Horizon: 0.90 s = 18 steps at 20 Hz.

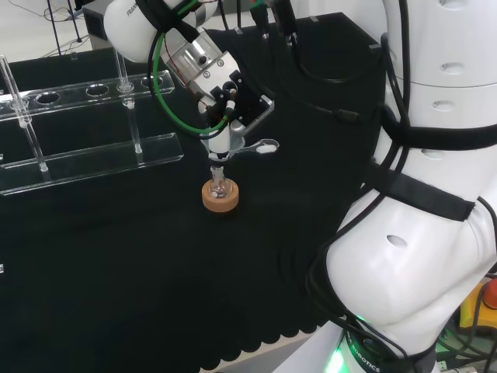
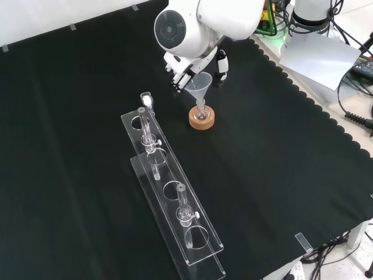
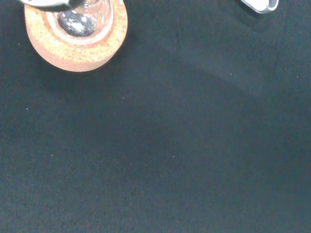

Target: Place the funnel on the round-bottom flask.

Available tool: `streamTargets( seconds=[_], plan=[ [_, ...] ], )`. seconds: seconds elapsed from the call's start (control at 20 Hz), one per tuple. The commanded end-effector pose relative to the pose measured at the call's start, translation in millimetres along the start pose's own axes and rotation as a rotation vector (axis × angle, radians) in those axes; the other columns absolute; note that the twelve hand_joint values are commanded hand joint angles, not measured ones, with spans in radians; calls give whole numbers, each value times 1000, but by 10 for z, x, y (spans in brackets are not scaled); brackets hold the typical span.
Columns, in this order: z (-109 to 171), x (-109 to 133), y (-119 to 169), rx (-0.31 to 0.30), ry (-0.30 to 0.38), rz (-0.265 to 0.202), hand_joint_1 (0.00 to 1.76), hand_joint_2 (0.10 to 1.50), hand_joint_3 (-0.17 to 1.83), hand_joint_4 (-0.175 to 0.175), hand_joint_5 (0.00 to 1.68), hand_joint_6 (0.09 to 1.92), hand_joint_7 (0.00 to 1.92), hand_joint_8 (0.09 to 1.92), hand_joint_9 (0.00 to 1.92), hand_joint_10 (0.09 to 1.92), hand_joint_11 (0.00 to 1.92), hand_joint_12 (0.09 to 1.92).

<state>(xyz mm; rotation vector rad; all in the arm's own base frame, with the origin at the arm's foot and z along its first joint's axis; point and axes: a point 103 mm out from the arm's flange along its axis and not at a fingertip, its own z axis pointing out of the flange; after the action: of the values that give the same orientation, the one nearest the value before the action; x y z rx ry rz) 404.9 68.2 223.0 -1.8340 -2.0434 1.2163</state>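
The arm (image 1: pixel 419 194) is made of big, rounded, glossy white links with black bands at the joints. A round grey cap (image 2: pixel 169 29) closes one link. Black and green cables (image 1: pixel 167 93) run along it. The hand (image 1: pixel 233 101) is black and white.

funnel (image 2: pixel 201 86): 1; round-bottom flask (image 2: pixel 201 111): 1; cork ring (image 2: pixel 201 120): 1; clear rack (image 2: pixel 175 198): 1
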Motion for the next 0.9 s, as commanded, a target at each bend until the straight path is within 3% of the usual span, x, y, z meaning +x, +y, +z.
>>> streamTargets(
  seconds=[0.05, 0.7, 0.9],
  plan=[
    [27, -6, -18, -4, 6, 1, 732, 612, 634, -67, 333, 87, 249, 744, 668, 703, 375, 1331],
    [112, -107, -31, 5, 16, 7, 728, 615, 628, -66, 347, 87, 248, 739, 672, 697, 380, 1330],
    [84, -93, -50, -18, 26, -1, 725, 617, 626, -66, 350, 87, 248, 738, 673, 695, 380, 1330]
  ],
)
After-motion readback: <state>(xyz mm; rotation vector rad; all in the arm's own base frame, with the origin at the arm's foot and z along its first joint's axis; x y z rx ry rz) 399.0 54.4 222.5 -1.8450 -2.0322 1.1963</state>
